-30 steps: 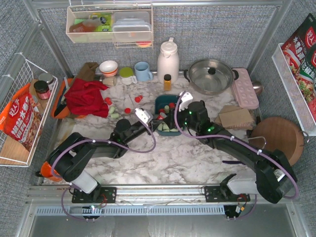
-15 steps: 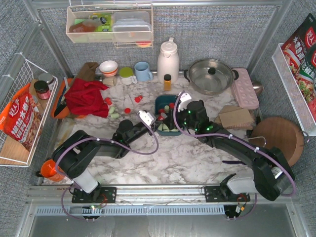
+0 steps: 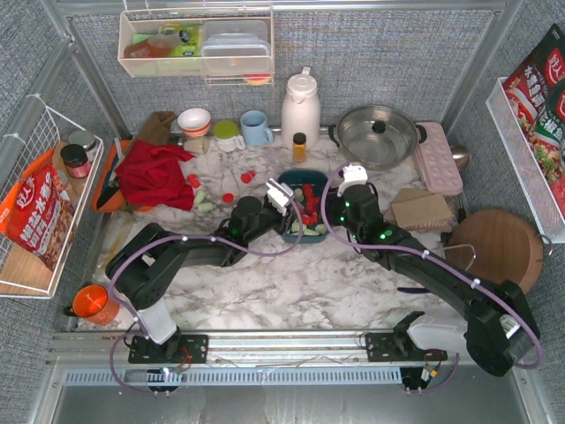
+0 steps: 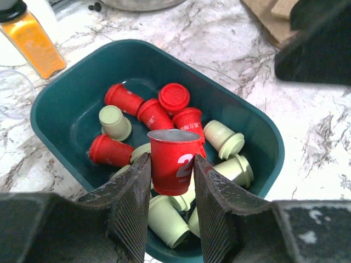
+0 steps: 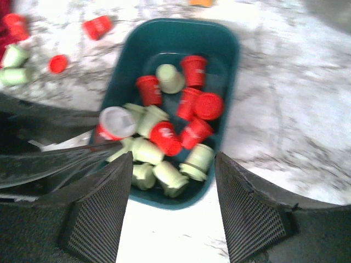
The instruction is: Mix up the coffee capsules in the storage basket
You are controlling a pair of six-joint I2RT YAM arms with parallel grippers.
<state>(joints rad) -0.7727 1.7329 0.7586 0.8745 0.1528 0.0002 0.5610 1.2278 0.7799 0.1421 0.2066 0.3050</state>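
Observation:
The teal storage basket [image 3: 291, 181] sits mid-table and holds several red and mint green coffee capsules lying mixed [image 4: 153, 112]. My left gripper [image 3: 290, 208] hangs over the basket's left side, shut on an upright red capsule [image 4: 174, 161] held just above the pile. The basket rim [image 4: 55, 93] and this held capsule [image 5: 112, 125] also show in the wrist views. My right gripper [image 3: 332, 205] is open and empty [image 5: 173, 160], above the near right edge of the basket [image 5: 230, 49]. Loose red [image 3: 228, 198] and green capsules [image 3: 203, 203] lie on the table left of the basket.
An orange spice bottle [image 3: 299, 146], a white jug [image 3: 300, 108], a blue mug [image 3: 256, 128] and a steel pot [image 3: 378, 134] stand behind the basket. A red cloth [image 3: 154, 172] lies left, cardboard [image 3: 422, 209] right, and an orange mug [image 3: 93, 302] near left.
My left gripper has moved right, bringing the red capsule over the basket. My right gripper has drawn back out of the basket to its right edge.

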